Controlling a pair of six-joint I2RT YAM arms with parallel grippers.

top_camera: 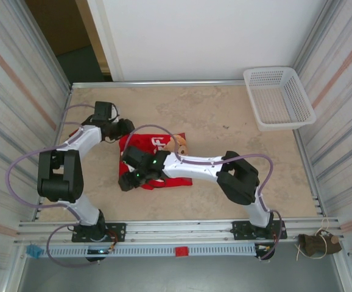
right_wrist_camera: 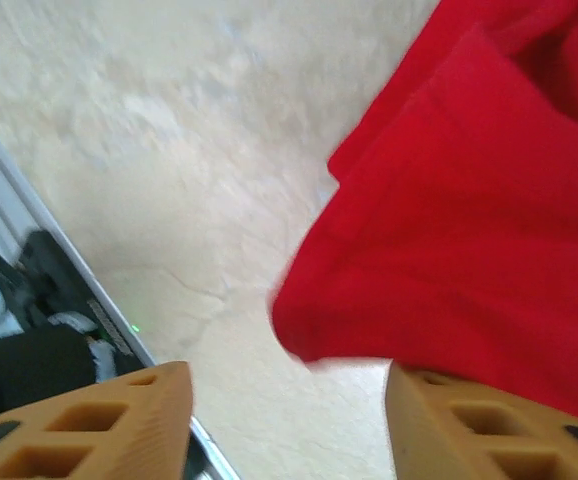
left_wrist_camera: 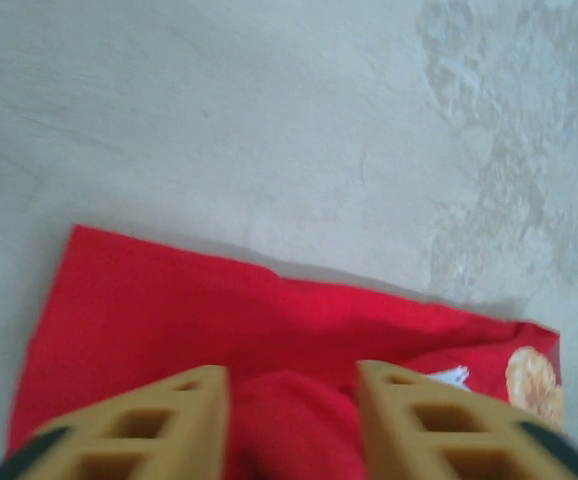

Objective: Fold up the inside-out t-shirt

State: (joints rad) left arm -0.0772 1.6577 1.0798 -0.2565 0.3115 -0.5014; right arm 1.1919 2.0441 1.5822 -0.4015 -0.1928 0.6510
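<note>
Flat beige table (top_camera: pixel 225 115) with mottled stone pattern, edged by metal framing on the far, left and right sides. Slotted metal rail (top_camera: pixel 182 230) along the near edge. Bears several items directly. Near centre, slightly left: red inside-out t-shirt (top_camera: pixel 144 142), spread out in a rumpled rectangle on the surface, pale printed graphic (top_camera: pixel 179 145) exposed at its far right corner. Far right corner: white perforated basket (top_camera: pixel 271 70), upright, well apart from the shirt.

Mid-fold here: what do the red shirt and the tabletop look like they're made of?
The bright red soft t-shirt: matte cloth, probably cotton; it creases and bunches in soft folds. The beige mottled tabletop: hard, smooth, stone-look surface, perhaps laminate; veined blotches.
</note>
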